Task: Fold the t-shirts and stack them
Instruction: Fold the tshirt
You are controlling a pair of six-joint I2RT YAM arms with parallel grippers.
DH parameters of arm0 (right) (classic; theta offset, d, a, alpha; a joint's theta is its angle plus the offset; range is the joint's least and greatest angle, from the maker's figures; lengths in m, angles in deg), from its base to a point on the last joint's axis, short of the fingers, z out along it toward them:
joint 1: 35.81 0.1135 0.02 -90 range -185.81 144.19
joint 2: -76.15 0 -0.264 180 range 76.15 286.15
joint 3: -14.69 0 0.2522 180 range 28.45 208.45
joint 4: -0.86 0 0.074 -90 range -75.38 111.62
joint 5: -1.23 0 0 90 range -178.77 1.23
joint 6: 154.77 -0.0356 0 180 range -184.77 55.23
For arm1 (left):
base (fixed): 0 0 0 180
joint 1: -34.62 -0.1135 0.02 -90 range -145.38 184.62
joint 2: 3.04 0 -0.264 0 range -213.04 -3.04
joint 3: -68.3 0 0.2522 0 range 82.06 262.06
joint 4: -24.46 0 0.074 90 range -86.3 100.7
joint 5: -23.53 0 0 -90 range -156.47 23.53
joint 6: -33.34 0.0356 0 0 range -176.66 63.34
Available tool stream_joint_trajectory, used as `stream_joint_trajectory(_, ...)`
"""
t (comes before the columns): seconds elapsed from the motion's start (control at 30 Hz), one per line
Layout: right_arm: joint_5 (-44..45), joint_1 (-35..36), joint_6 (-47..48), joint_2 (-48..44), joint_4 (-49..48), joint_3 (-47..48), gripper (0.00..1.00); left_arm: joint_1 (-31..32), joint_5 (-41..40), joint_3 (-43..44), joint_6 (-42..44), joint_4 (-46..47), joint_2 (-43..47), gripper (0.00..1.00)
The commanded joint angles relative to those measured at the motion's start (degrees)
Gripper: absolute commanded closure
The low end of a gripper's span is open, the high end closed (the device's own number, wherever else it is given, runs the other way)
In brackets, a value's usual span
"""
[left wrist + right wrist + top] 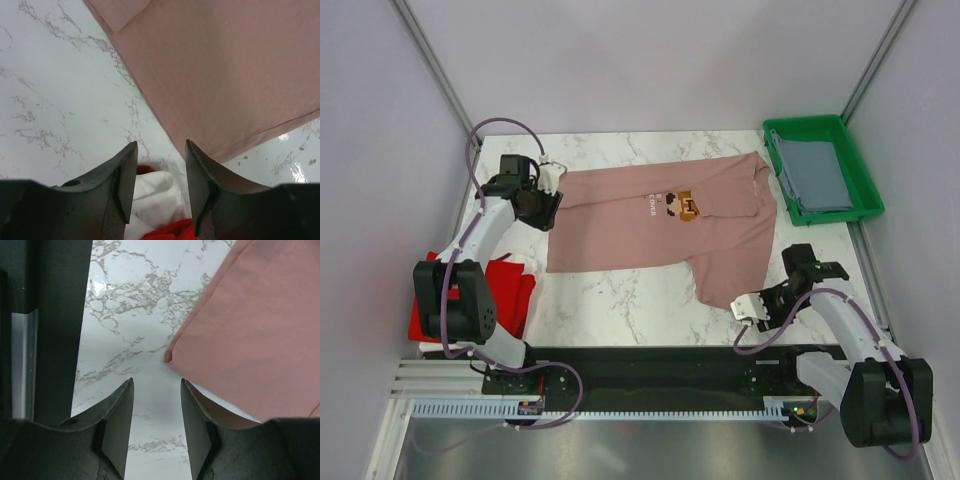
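Right gripper [156, 384] apart, empty, just off dusty-pink t-shirt [640, 230] corner; left gripper [161, 146] likewise beside its opposite edge. Risks snagging one layer, dragging cloth crooked.

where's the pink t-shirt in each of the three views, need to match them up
Top external: the pink t-shirt lies spread across the middle of the table.
Left wrist: it fills the upper right, with a stitched edge at lower right.
Right wrist: it fills the right side, with one corner pointing left.
Shared landmark: the white marble tabletop beside the shirt's edge shows in all three views.
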State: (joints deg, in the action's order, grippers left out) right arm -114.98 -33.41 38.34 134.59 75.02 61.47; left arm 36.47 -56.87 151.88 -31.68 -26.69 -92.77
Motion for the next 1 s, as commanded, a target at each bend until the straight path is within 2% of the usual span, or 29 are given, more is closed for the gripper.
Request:
stream_joint_trajectory(0.0,-2.26,0.68,6.94,2.29,0.17,0.03,0.50,-0.26,1.38,-0.83,0.78,0.47,2.11,0.50)
stream_joint_trajectory(0.43,-0.77,3.41,2.71,12.23,-8.10,2.14,0.52,-0.26,0.68,-1.62,1.31,0.91,0.88,0.50)
stream_joint_trajectory(0.57,0.72,4.37,1.75,14.07,-9.95,1.70,0.55,-0.26,0.33,-2.14,2.45,0.56,1.23,0.50)
stream_joint_trajectory(0.6,1.08,4.81,0.61,14.34,-11.34,1.53,0.65,-0.26,-0.11,-2.58,2.71,0.21,1.31,0.50)
stream_joint_trajectory(0.67,2.04,5.34,-0.01,14.86,-11.80,1.17,0.77,-0.26,-0.64,-3.37,3.77,-0.58,2.28,0.50)
stream_joint_trajectory(0.7,2.13,5.52,-0.97,15.13,-12.06,1.17,0.86,-0.26,-0.82,-4.42,4.38,-0.84,2.72,0.50)
stream_joint_trajectory(0.8,1.96,5.61,-2.56,15.31,-12.32,1.70,1.00,-0.26,-1.26,-6.54,6.93,-3.12,4.74,0.51)
stream_joint_trajectory(0.97,1.96,5.60,-5.29,13.03,-13.12,1.79,1.00,-0.26,1.46,-6.37,9.22,-12.95,4.40,0.52)
